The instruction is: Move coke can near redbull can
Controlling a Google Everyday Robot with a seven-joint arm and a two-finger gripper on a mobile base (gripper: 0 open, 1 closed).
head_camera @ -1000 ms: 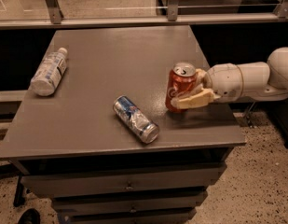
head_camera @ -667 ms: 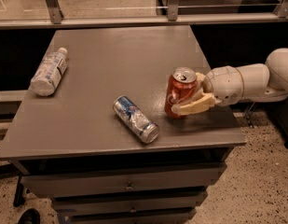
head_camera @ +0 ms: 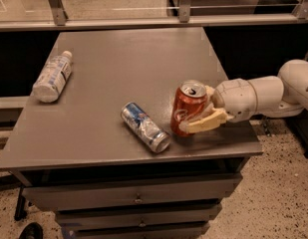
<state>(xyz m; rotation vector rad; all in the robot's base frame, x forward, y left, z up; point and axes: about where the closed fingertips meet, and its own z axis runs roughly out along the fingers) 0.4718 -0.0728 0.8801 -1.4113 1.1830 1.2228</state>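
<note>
The grey counter (head_camera: 128,68) carried everything, and our arm reached in over its right edge. The gripper (head_camera: 197,109) sat at the near right of the counter, its jaws loosening on either side of the coke can (head_camera: 186,106). A clear plastic bottle (head_camera: 52,76) lay on its side at the far left, well apart. The redbull can (head_camera: 145,127) lay on its side just left of the coke can, near the front edge. The coke can stood leaning slightly, and we could not tell whether its base touched the counter. We judged the carry nearly finished: best to level the can and let it go without nudging the redbull can, which could roll.
</note>
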